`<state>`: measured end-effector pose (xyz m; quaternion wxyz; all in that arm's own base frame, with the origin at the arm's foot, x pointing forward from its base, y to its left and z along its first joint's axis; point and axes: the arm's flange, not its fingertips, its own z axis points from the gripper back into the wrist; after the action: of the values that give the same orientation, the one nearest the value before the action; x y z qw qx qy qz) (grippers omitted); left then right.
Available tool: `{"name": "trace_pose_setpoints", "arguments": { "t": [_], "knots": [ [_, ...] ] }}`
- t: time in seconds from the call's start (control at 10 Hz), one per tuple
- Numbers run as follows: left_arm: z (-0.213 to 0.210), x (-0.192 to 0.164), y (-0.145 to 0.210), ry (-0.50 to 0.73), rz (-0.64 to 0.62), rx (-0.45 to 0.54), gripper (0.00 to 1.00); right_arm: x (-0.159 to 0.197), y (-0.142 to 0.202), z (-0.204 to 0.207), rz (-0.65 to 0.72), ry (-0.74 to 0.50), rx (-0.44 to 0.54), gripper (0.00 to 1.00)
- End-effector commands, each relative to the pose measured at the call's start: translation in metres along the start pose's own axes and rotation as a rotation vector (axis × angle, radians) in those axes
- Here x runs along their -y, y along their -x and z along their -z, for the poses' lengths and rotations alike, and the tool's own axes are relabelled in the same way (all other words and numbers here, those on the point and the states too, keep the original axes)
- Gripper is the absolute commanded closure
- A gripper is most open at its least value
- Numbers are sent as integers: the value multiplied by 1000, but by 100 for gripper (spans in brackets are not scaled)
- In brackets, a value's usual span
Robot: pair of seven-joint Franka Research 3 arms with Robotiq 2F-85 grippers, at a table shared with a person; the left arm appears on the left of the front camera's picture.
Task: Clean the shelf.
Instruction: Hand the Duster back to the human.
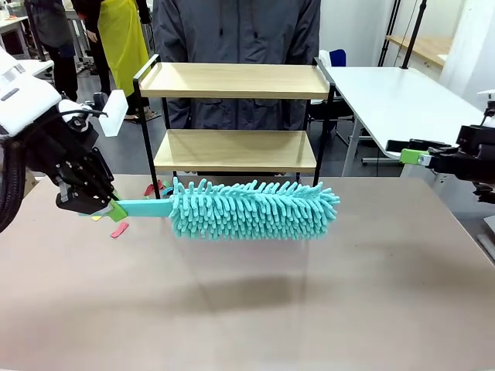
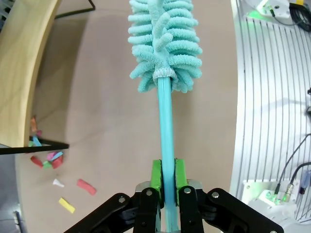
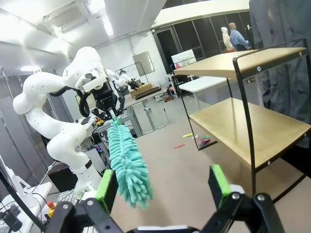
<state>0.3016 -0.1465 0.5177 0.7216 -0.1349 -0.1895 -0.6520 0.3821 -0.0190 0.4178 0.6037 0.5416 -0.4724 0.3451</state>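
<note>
Duster gripped, shelf boards look bare, scraps lie on the counter.

The left hand (image 1: 99, 202) is clamped on the handle of the teal duster (image 1: 251, 207), held level above the counter (image 1: 255, 309) in front of the shelf (image 1: 236, 116), which stands at the counter's far edge before a person. Both boards look clear from the front, so the sweeping seems mostly done; coloured scraps (image 1: 120, 229) lie by the shelf's left legs and may remain to be cleared. The left wrist view shows the green pads (image 2: 156, 175) pinching the handle and more scraps (image 2: 47, 160) around the shelf's foot. The right hand (image 3: 165, 182) stands wide open and empty, off the counter's right edge.
</note>
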Motion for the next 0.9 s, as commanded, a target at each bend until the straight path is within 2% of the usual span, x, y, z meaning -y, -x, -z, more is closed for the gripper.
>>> {"name": "trace_pose_setpoints", "arguments": {
  "t": [0.0, 0.4, 0.8],
  "knots": [
    [-2, 1, -1, 1, -16, 2, 87, 0, 19, 15, -25, -17, -2, 0],
    [-2, 1, -1, 1, -16, 2, 87, -7, 79, 51, -107, -63, -17, 0],
    [-2, 1, -1, 1, -16, 2, 87, -10, 114, 81, -116, -110, -8, 0]
  ]
}}
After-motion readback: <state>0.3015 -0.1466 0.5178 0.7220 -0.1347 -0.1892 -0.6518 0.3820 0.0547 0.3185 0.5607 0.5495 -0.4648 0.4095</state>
